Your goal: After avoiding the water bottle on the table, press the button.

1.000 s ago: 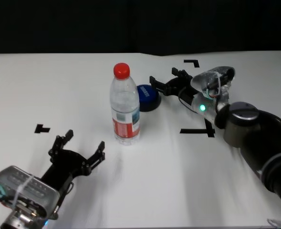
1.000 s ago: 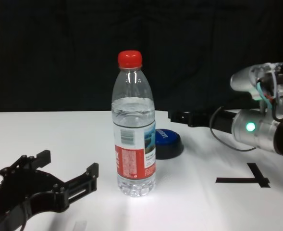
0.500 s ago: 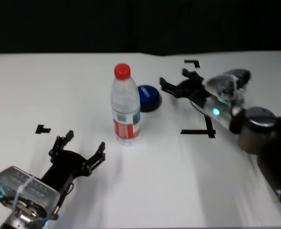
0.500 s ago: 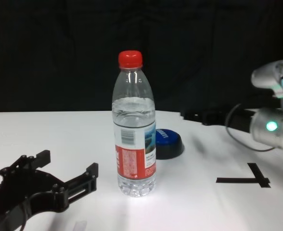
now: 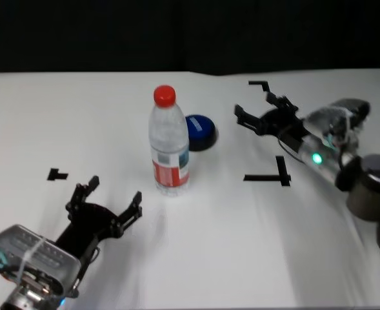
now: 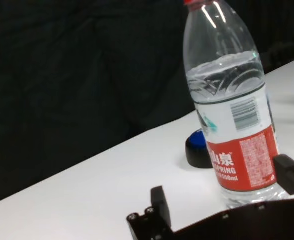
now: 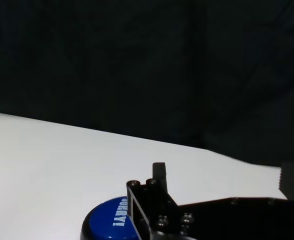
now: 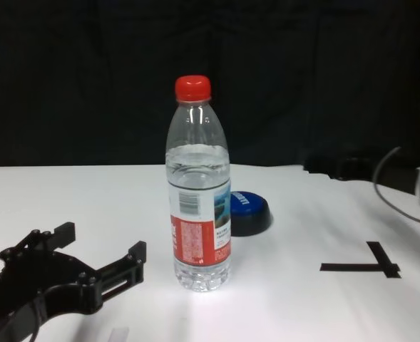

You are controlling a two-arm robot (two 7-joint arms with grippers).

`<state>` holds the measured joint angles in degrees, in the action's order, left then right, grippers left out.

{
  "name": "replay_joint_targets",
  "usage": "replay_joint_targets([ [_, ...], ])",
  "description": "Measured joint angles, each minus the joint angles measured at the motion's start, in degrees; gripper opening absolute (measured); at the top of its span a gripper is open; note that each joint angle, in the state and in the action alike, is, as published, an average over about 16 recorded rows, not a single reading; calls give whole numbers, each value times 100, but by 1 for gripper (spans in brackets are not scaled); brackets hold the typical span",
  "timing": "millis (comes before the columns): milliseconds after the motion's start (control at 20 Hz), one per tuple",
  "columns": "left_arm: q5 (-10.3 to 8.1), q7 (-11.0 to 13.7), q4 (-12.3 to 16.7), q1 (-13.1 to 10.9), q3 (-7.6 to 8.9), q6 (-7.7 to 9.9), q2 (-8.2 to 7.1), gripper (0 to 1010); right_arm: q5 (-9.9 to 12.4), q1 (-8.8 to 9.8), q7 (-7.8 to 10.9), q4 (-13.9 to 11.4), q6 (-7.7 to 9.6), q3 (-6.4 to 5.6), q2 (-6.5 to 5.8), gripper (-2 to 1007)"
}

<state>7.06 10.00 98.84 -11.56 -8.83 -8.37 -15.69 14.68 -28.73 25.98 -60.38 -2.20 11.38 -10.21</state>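
The water bottle [image 5: 170,143], clear with a red cap, stands upright mid-table; it also shows in the chest view [image 8: 200,206] and the left wrist view [image 6: 231,115]. The blue button [image 5: 201,130] sits just behind it to the right, also in the chest view [image 8: 249,211] and the right wrist view [image 7: 114,220]. My right gripper [image 5: 257,108] is open, to the right of the button and apart from it, pointing past it. My left gripper [image 5: 112,192] is open and empty, low at the near left, short of the bottle.
The white table [image 5: 209,245] carries black tape marks: a small one at the left [image 5: 57,174], a T-shaped one under my right arm [image 5: 270,175], and a corner mark at the back [image 5: 260,84]. A dark backdrop lies behind the table.
My right gripper has drawn back to the right, from right beside the button to well clear of it. The bottle, the button and my left arm have not moved.
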Motion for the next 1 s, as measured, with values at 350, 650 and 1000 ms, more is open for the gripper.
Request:
replay_joint_targets([
  [350,0,0,0,0,0,0,0,1003,218,565,-103,-922,198,-74,-287,1003],
  [650,0,0,0,0,0,0,0,1003,395,970,-213,-1508,289,-137,-496,1003],
  [1000,0,0,0,0,0,0,0,1003,599,1411,-350,-2032,299,-208,-706,1003],
])
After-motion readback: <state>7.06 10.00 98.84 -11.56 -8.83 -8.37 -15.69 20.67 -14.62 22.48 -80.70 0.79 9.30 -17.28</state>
